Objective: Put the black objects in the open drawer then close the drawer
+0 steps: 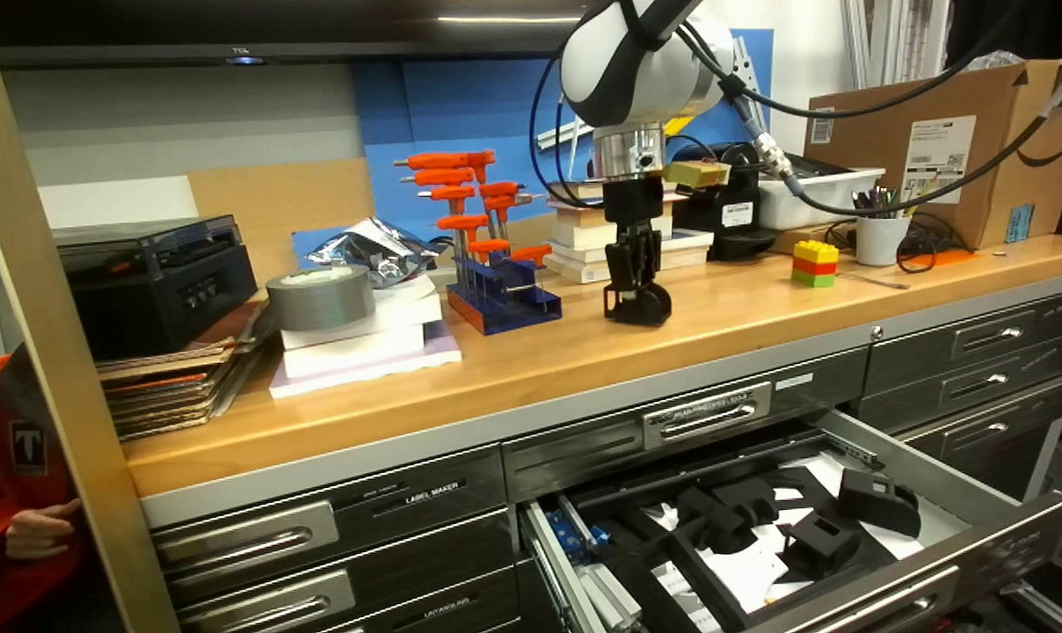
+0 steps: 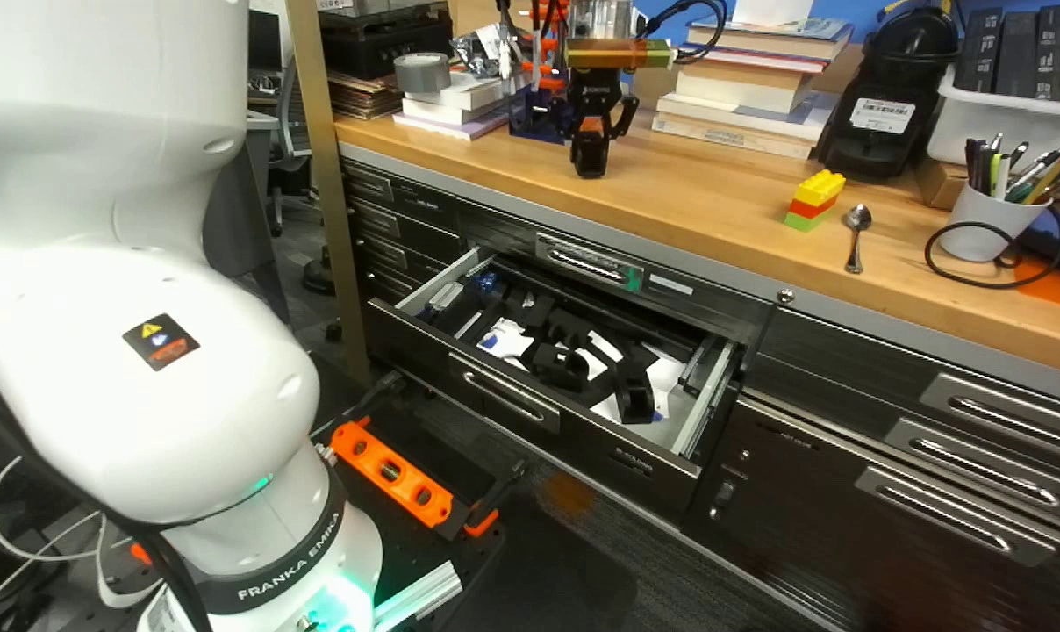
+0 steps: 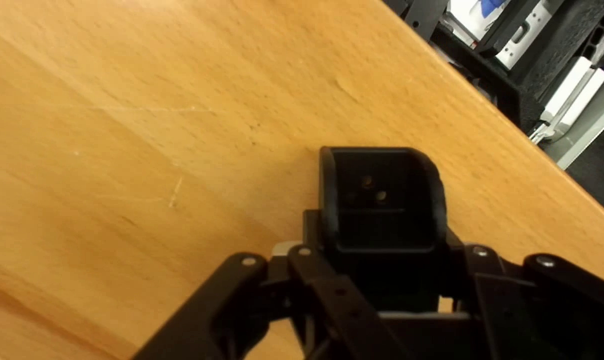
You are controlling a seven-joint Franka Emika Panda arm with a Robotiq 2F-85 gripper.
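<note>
T-handle hex-key stand, left in an exterior view: near the gripper; a sideways swing could knock it over. Gripper: clenched on a black hollow part, above or on the desk, contact unclear. A weak hold could let it slip at the desk's front edge. Open drawer, lower right: black parts crowd it; the held one dropped on top might heap up and jam the closing.

Wrist view shows the held part's cavity with two small round spots; neither exterior view does. Both exterior views show the crowded drawer; wrist view catches only a portion.
</note>
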